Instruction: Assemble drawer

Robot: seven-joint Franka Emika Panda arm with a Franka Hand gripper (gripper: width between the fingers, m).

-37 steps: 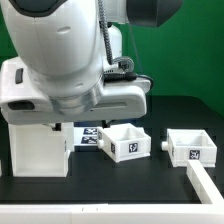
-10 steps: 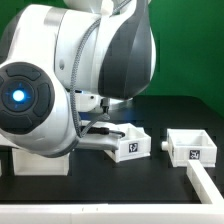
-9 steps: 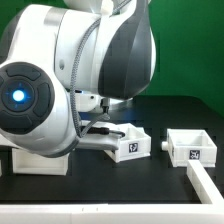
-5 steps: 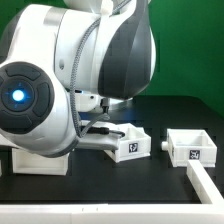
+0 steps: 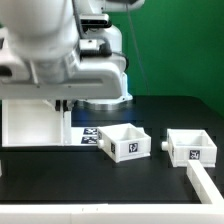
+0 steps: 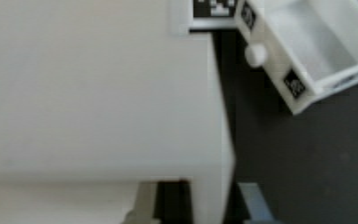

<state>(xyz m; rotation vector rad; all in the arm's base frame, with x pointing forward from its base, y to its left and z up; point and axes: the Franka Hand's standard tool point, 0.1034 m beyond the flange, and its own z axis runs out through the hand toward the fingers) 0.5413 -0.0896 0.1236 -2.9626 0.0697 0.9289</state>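
The white cube-like casing stands at the exterior view's left, under the arm. My gripper is at the top of its right wall. In the wrist view the casing fills most of the picture. My gripper has one finger on each side of the casing's wall and is shut on it. A white shallow tray with a tag on its front sits mid-table. It also shows in the wrist view with its round knob, apart from the casing.
A second small white tray sits at the exterior view's right. The marker board lies between the casing and the first tray. A white rail runs along the front right, and a white edge along the front.
The arm has risen slightly over the casing. The casing now shows higher in the picture than before. Both trays are unmoved.
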